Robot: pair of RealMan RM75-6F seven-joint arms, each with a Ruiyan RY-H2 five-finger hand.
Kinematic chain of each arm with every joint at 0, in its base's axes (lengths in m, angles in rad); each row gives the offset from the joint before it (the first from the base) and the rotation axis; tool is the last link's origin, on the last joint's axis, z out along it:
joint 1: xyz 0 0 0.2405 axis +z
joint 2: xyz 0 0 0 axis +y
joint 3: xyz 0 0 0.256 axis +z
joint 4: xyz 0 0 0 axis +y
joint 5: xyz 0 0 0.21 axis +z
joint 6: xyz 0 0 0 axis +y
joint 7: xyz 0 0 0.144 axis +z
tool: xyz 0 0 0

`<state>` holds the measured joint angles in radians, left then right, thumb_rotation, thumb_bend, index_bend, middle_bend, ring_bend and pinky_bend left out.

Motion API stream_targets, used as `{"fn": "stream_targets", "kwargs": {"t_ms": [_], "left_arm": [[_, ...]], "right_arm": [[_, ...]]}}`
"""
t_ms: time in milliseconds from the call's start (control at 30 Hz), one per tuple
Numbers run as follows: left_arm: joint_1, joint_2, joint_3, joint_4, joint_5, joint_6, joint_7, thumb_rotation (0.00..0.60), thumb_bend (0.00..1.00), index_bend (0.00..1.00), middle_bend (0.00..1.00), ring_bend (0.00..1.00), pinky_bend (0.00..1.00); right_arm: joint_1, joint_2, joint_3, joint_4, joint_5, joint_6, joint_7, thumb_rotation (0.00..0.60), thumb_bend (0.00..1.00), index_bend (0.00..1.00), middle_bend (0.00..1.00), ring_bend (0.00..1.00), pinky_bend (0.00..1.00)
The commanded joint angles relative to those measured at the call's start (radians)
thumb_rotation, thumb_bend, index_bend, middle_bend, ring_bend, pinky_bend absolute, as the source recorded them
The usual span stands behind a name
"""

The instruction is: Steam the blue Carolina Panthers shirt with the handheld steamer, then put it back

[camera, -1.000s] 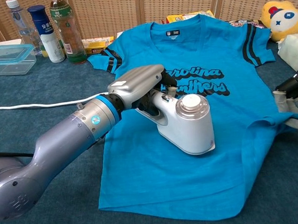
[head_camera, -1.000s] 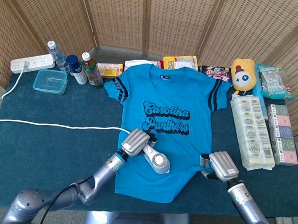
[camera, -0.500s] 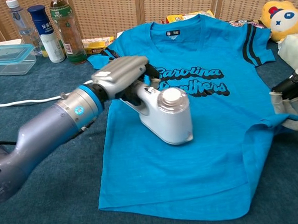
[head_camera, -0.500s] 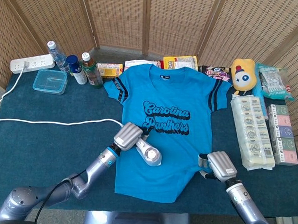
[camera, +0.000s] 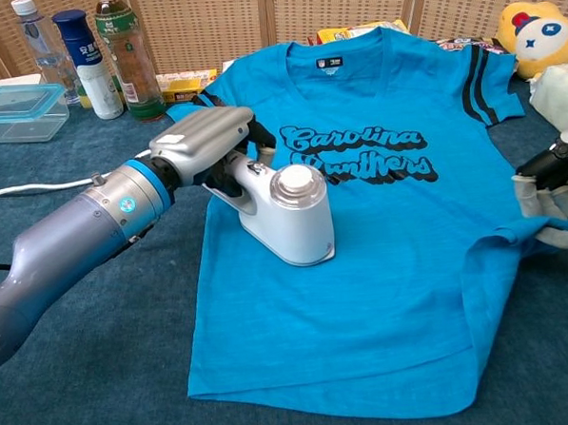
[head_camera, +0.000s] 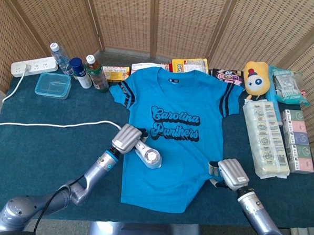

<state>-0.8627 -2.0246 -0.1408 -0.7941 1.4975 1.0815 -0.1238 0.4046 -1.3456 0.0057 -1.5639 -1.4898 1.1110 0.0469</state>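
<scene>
Since a second ago the steamer (head_camera: 147, 157) has slid from the shirt's lower middle toward its left edge, carried by the left hand (head_camera: 126, 138), and the white cord (head_camera: 51, 125) has bowed upward behind it.

From the head view, the blue Carolina Panthers shirt (head_camera: 172, 123) lies flat, collar away from the robot, on the dark counter (head_camera: 39, 153). The left hand grips the steamer's handle, with the head just below and left of the lettering. The right hand (head_camera: 232, 174) rests at the shirt's lower right corner; whether it pinches the cloth cannot be told from here. To do this pass well, I judge the head should stay flat on the cloth and travel in slow, even strokes, while the right hand keeps the hem taut so no fold gets pushed ahead.

From the chest view, the left hand (camera: 209, 140) shows its fingers wrapped round the handle, and the steamer (camera: 289, 217) sits squarely on the fabric, cap upward. This view alone shows the raised fold at the right hem beside the right hand (camera: 550, 194), whose pale fingers press the shirt's edge. The head view alone shows the power strip (head_camera: 34, 66) feeding the cord.
</scene>
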Motion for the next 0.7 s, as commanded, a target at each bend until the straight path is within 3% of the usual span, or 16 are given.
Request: {"fn": "stream_targets", "kwargs": {"t_ms": [33, 367, 700], "left_arm": [[-0.005, -0.009, 0.005, -0.001, 0.007, 0.000, 0.004, 0.600, 0.49, 0.71, 0.80, 0.71, 0.75], [-0.017, -0.028, 0.021, -0.019, 0.031, 0.004, 0.012, 0.600, 0.49, 0.72, 0.80, 0.71, 0.75], [-0.006, 0.009, 0.025, -0.008, 0.023, -0.010, 0.020, 0.600, 0.49, 0.71, 0.80, 0.71, 0.75]], "right_arm": [[-0.002, 0.002, 0.000, -0.001, -0.001, 0.003, 0.000, 0.600, 0.54, 0.74, 0.70, 0.72, 0.86], [-0.007, 0.009, -0.001, -0.004, -0.002, 0.011, 0.005, 0.600, 0.54, 0.74, 0.70, 0.72, 0.86], [-0.002, 0.002, 0.003, 0.000, 0.001, 0.004, 0.004, 0.600, 0.54, 0.74, 0.70, 0.72, 0.87]]}}
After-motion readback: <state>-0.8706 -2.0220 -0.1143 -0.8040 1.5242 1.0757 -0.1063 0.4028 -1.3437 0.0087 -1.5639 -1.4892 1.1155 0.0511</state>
